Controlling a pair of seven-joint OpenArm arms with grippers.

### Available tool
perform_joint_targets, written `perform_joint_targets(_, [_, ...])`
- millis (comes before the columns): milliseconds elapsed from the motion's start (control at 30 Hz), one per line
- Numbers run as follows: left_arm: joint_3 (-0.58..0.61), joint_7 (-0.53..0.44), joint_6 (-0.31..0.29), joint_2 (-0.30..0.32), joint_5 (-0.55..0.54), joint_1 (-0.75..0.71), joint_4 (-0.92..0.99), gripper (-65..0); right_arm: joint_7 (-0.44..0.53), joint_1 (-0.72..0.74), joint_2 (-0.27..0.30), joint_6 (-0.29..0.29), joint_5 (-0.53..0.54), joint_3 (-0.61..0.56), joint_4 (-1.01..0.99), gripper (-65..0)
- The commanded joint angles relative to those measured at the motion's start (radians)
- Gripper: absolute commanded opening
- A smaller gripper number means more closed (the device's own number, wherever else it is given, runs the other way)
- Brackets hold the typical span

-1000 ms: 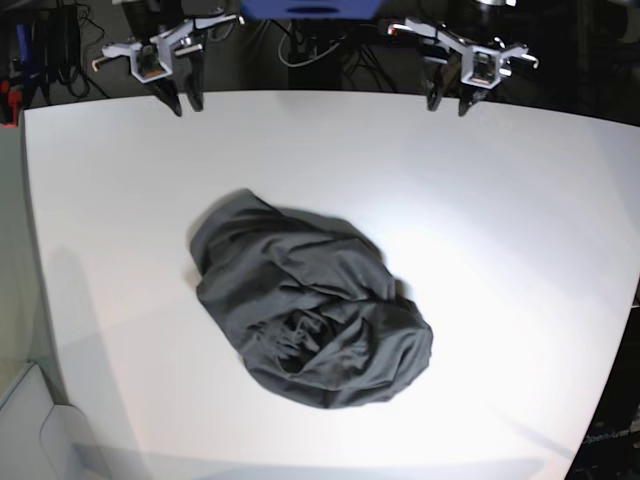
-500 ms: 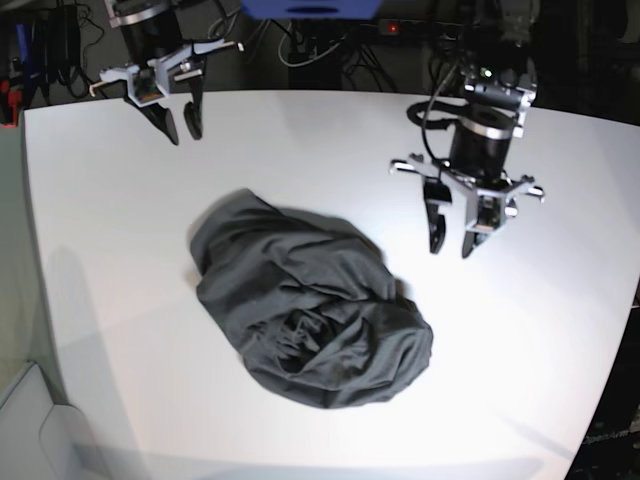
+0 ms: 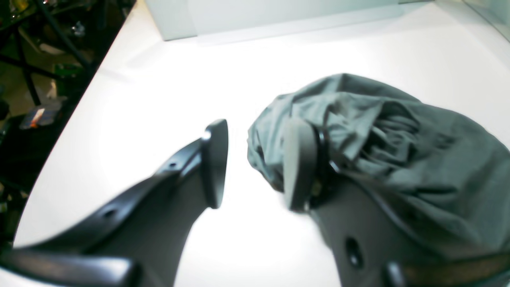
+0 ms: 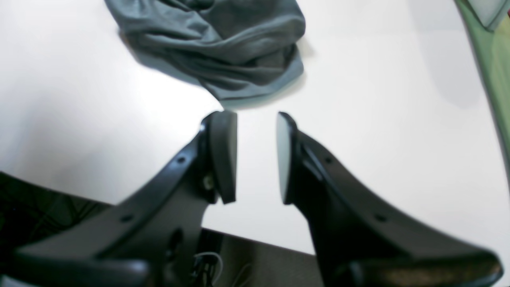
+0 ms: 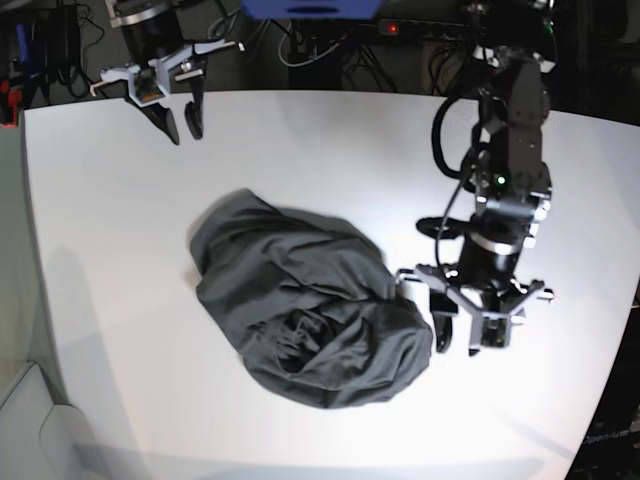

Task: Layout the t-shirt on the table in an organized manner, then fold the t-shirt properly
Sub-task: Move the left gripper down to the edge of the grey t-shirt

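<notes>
The dark charcoal t-shirt (image 5: 305, 300) lies crumpled in a heap in the middle of the white table (image 5: 320, 140). My left gripper (image 5: 458, 347) hangs open just off the heap's right edge, fingers pointing down. In the left wrist view the t-shirt (image 3: 398, 139) fills the right side, and the left gripper (image 3: 257, 165) stands open with one finger in front of the cloth's edge and nothing gripped. My right gripper (image 5: 185, 130) is open at the far left of the table. In the right wrist view, the right gripper (image 4: 253, 155) hovers over bare table (image 4: 378, 99), short of the t-shirt (image 4: 223, 44).
Dark cables and equipment (image 5: 320, 40) crowd the space behind the table's far edge. A pale grey panel (image 5: 20, 420) stands off the table's near left corner. The table's right edge (image 5: 625, 330) runs close to the left arm.
The left arm has come from the far edge down across the table to the shirt's right edge. The right arm has moved slightly at the far left. The shirt has not moved.
</notes>
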State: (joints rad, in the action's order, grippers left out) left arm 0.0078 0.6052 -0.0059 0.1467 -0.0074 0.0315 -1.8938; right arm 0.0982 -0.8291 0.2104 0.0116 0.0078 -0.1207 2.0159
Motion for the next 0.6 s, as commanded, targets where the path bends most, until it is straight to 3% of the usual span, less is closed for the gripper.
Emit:
perform_joint_targets(0, [-0.002,-0.017,0.002,0.003,-0.001,0.028,0.018,-41.9,0.028,-0.009,0.002,0.0,-0.001,0.002,0.015,-46.8])
perform_joint_targets(67, [-0.002,-0.023,0.002,-0.005,-0.001,0.051,0.083,-39.7,0.027,-0.009,0.002,0.0,-0.001,0.002,0.015,-46.8])
perform_joint_targets(267, [-0.002,-0.026,0.002,-0.063,-0.001,0.092,0.178,-20.6,-0.067,0.017,0.002,0.0,-0.001,-0.003,0.013,-46.9])
perform_joint_targets(567, [-0.002,-0.026,0.002,-0.085,-0.001,0.196,0.363,-19.6,-0.085,0.021,0.001,0.0,-0.001,-0.004,0.013,-46.9])
